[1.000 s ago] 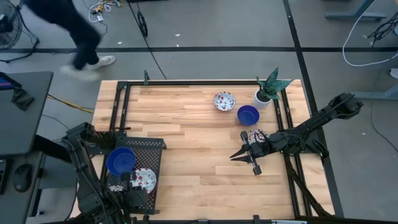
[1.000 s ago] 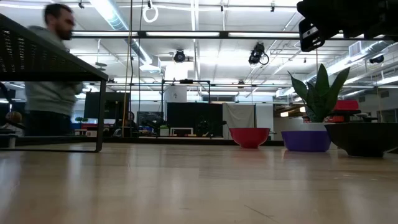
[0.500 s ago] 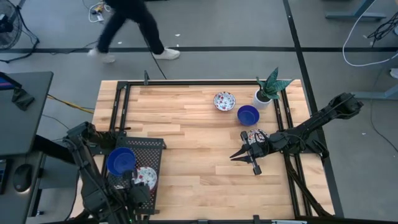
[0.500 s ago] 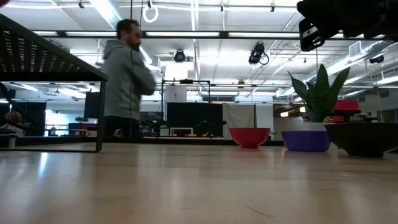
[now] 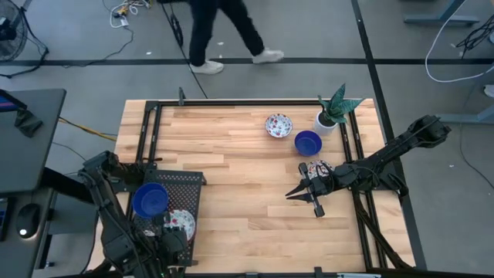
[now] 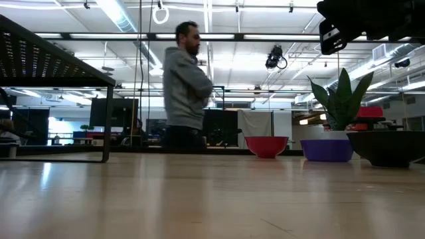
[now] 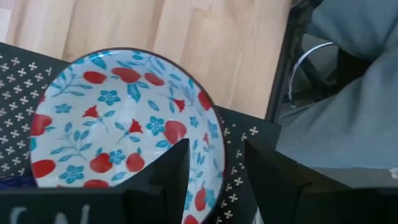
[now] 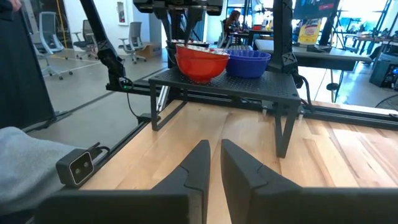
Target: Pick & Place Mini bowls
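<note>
Left wrist view puts the left gripper (image 7: 214,171) over a floral bowl (image 7: 121,127) on the black rack (image 7: 249,140), fingers spread astride the rim, one inside the bowl and one outside, not pinching it. From the high view, that rack (image 5: 193,179) sits at about 8 o'clock on the table (image 5: 231,224), with a blue bowl (image 5: 150,199) on it beside the floral one (image 5: 181,222). Three bowls remain on the wood: at about 1 o'clock a floral bowl (image 5: 279,125) and, just beside it, a blue one (image 5: 308,142), near the plant pot (image 5: 324,120), and another floral one partly under the right gripper. The right gripper (image 5: 302,193) hangs at 4 o'clock, fingers nearly pressed together on nothing.

By their looks the bowls are glazed ceramic or something like it: stiff, light, slick-walled, liable to chip if dropped or knocked together. The sensible hold is the rim, one finger inside and one outside, squeezed firmly enough that the glaze does not slide. I would approach the blue bowl from its open side, away from the pot and the floral neighbour.
</note>
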